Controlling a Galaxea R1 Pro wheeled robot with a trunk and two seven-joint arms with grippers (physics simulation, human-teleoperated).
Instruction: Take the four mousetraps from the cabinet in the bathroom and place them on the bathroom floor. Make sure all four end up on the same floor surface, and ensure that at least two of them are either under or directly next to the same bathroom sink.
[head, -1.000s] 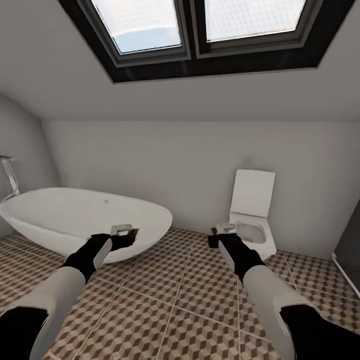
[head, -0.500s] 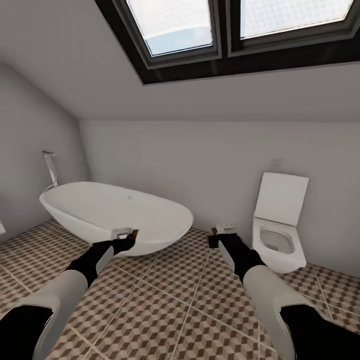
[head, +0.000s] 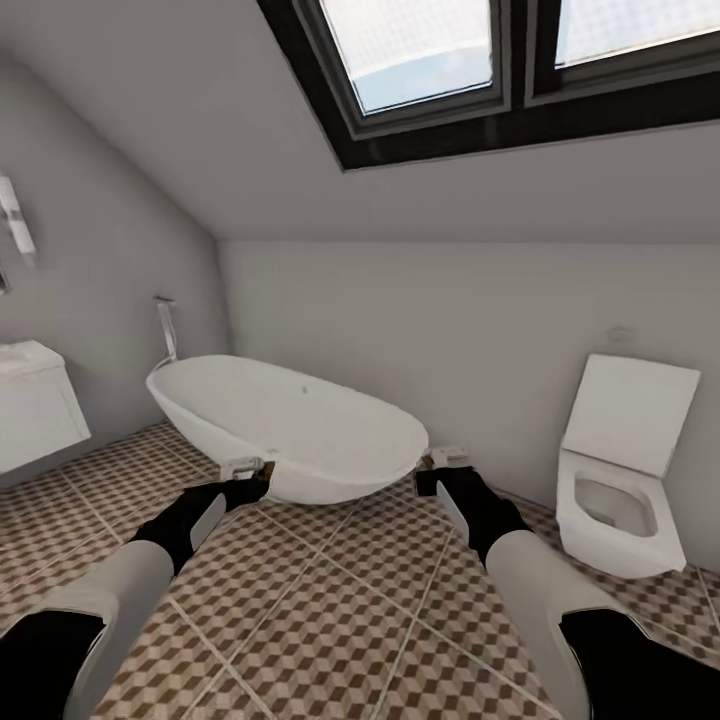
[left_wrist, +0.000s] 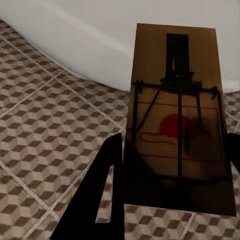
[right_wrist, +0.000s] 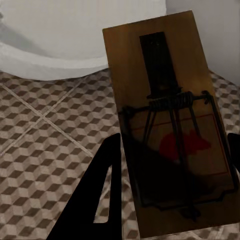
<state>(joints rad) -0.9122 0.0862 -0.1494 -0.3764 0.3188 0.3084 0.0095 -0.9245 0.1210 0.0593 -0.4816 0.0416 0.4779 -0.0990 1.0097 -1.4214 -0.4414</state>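
Note:
Each of my grippers carries one mousetrap above the cube-patterned bathroom floor (head: 330, 620). The left gripper (head: 245, 478) is shut on a brown wooden mousetrap (left_wrist: 177, 115) with a wire spring and a red mouse print. The right gripper (head: 440, 470) is shut on a second mousetrap (right_wrist: 167, 115) of the same kind. A corner of the white vanity with the sink (head: 30, 400) shows at the far left of the head view. The cabinet is partly in view.
A white oval bathtub (head: 290, 425) with a chrome floor tap (head: 165, 330) stands straight ahead against the wall. A white toilet (head: 625, 470) is at the right. A sloped ceiling with a dark-framed skylight (head: 480, 60) hangs overhead.
The head view has swung to the left: bathtub and toilet slid right in the picture and the vanity came in at the left edge. Both grippers keep their traps, held as before.

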